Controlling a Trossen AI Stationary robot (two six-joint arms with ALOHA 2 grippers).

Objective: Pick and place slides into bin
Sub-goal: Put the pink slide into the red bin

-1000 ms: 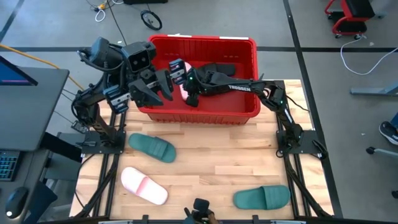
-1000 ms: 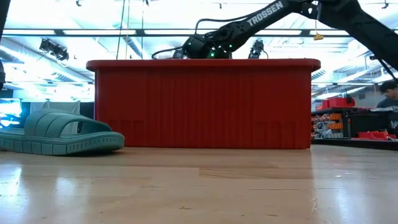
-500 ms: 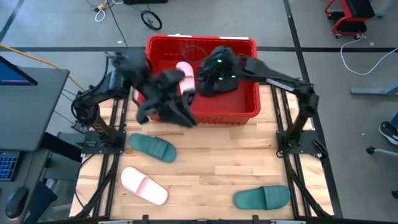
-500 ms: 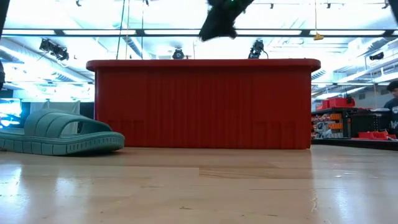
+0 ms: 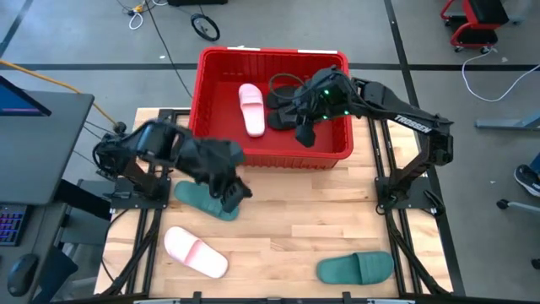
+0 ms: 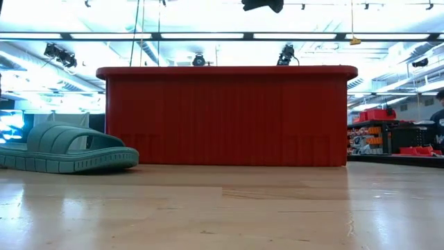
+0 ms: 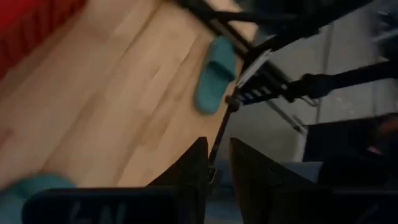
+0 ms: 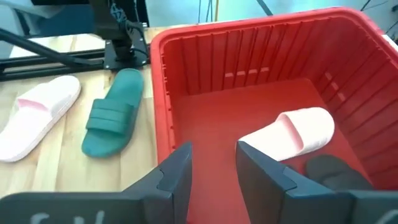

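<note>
Wood table sat on grey floor; wheel and yellow cable lay nearby, red chair base beyond.

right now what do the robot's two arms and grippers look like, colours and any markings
Both arms are dark, almost black, jointed links on black frame stands. The right arm carries white TROSSEN lettering along its forearm and small green lights glowing near its wrist. The right gripper has two flat dark fingers. The left gripper has the same two dark fingers, with pale printed characters on the body behind them, too blurred to read.
</note>
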